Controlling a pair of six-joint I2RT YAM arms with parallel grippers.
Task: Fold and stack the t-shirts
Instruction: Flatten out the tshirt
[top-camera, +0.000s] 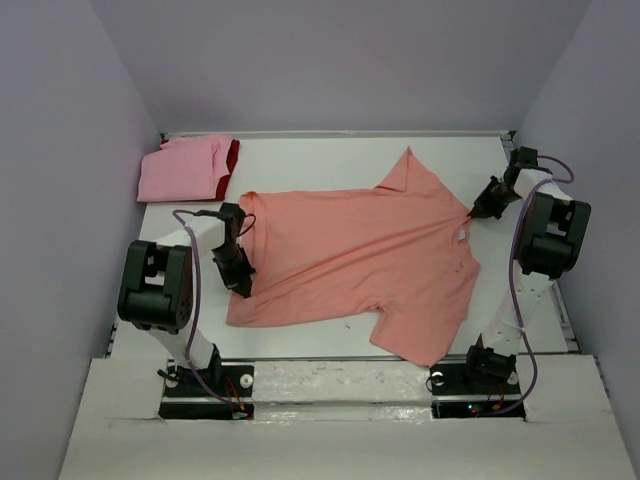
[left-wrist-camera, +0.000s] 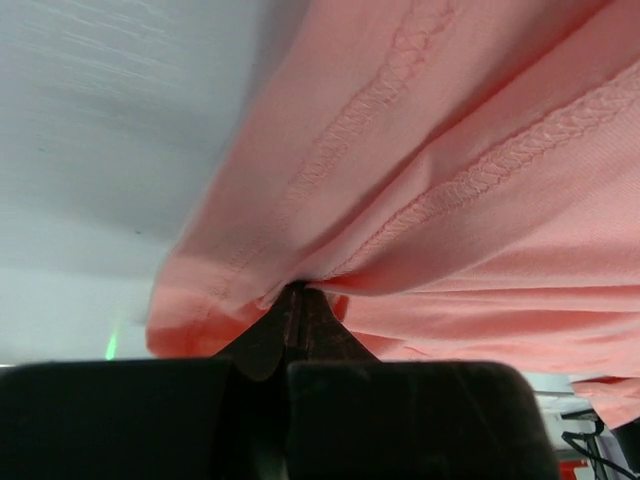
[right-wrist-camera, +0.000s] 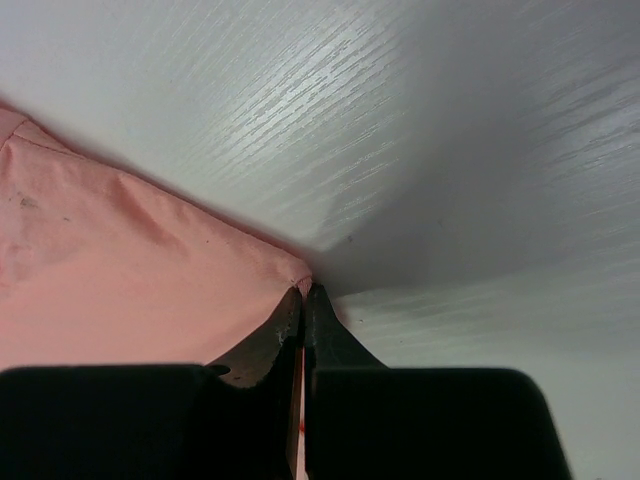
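Note:
A salmon-orange t-shirt (top-camera: 360, 255) lies spread across the middle of the white table. My left gripper (top-camera: 243, 283) is shut on its left edge; in the left wrist view the hem (left-wrist-camera: 440, 180) bunches at the closed fingertips (left-wrist-camera: 296, 292). My right gripper (top-camera: 474, 212) is shut on the shirt's right edge by the collar; in the right wrist view a corner of salmon cloth (right-wrist-camera: 150, 290) is pinched at the tips (right-wrist-camera: 305, 290). A folded lighter pink t-shirt (top-camera: 180, 168) lies at the back left on a dark red one (top-camera: 232, 160).
Grey walls close in the table (top-camera: 330, 160) on the left, back and right. The arm bases (top-camera: 205, 385) stand at the near edge. The folded stack sits close to the left wall.

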